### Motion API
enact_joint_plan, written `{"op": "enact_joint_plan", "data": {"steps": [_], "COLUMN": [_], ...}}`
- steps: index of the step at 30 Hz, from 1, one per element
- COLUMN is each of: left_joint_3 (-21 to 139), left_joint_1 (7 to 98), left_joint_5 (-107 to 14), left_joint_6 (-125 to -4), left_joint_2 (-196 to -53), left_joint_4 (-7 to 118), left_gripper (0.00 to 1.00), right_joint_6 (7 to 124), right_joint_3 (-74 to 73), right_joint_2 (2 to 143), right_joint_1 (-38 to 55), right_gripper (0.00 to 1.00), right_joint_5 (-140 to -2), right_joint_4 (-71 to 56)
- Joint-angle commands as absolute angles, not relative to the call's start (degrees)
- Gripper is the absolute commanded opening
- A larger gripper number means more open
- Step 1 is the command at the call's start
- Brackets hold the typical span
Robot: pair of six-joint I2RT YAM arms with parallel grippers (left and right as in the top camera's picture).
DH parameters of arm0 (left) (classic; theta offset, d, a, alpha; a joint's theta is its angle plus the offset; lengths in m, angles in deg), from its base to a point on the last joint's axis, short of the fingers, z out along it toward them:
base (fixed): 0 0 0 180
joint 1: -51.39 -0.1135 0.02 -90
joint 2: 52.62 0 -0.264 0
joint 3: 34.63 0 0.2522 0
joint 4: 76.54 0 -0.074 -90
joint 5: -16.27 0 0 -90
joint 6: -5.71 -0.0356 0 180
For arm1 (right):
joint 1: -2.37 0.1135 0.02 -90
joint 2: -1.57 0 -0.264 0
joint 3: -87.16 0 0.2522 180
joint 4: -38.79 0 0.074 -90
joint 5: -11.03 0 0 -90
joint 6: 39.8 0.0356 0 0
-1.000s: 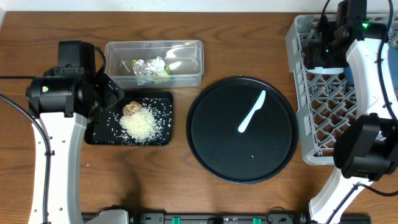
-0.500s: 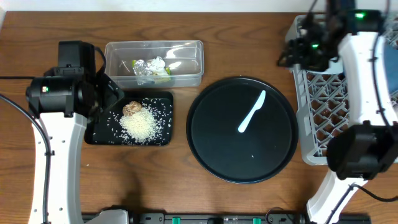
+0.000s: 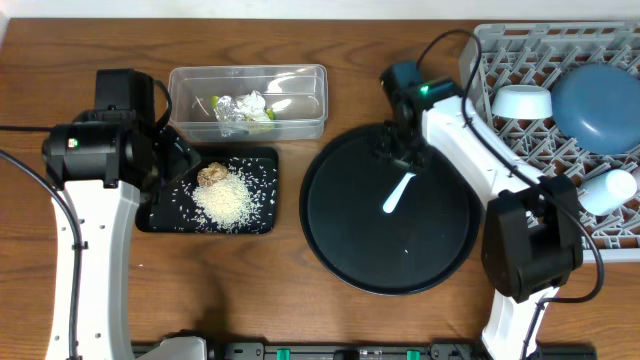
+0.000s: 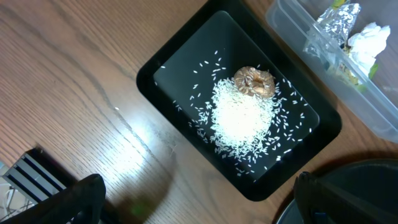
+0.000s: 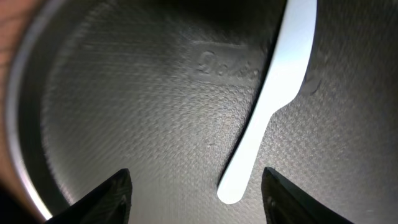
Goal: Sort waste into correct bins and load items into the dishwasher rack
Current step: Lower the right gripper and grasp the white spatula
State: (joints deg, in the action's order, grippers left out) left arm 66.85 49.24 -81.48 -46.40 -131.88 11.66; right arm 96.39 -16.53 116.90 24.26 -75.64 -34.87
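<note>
The pale knife (image 3: pixel 398 193) lies on the large round black tray (image 3: pixel 340 230). My right gripper (image 5: pixel 199 196) hangs open just above the tray. The knife (image 5: pixel 273 99) points its handle end down between the fingers, nearer the right one and touching neither. In the shallow black tray (image 3: pixel 160 215) are rice (image 3: pixel 225 200) and a brown lump (image 3: pixel 210 175). Above that tray's near corner, my left gripper (image 4: pixel 199 208) stays wide open and empty. The clear tub (image 3: pixel 300 120) holds a foil wad (image 3: pixel 237 108) and a yellow-green wrapper. In the grey rack (image 3: pixel 520 150) sit a blue plate (image 3: pixel 598 95), a bowl (image 3: pixel 522 100) and a cup (image 3: pixel 610 190).
The round tray fills the table's middle, between the shallow tray and the rack. Bare wood runs along the front edge. My left arm's housing (image 3: pixel 100 150) stands over the shallow tray's left end. The right arm's cable loops over the rack's left edge.
My right arm has swung left from over the rack down to the round tray, above the knife, uncovering the plate, bowl and cup. The left arm has not moved.
</note>
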Motion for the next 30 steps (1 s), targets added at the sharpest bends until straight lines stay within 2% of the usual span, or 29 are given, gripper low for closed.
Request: {"op": "enact_joint_plan", "data": {"steps": [1, 25, 27, 30], "left_joint_3": [67.10, 67.10, 67.10, 67.10], "left_joint_1": [49.04, 49.04, 49.04, 49.04], "left_joint_5": [-82.37, -82.37, -82.37, -82.37], "left_joint_6": [-46.07, -46.07, -46.07, -46.07], "left_joint_2": [-132.04, -132.04, -132.04, -132.04], "left_joint_4": [11.31, 11.31, 11.31, 11.29], "left_gripper": [0.98, 0.98, 0.98, 0.98], "right_joint_6": [104.59, 104.35, 104.35, 104.35], "right_joint_3": [-13.69, -2.65, -2.65, -2.63], "right_joint_2": [116.33, 116.33, 116.33, 116.33], "right_joint_1": [24.13, 24.04, 24.04, 23.98], "right_gripper": [0.60, 0.58, 0.54, 0.42], "right_joint_5": [-78.35, -80.51, -80.53, -81.71], "right_joint_4": [-34.24, -23.31, -22.96, -22.96]}}
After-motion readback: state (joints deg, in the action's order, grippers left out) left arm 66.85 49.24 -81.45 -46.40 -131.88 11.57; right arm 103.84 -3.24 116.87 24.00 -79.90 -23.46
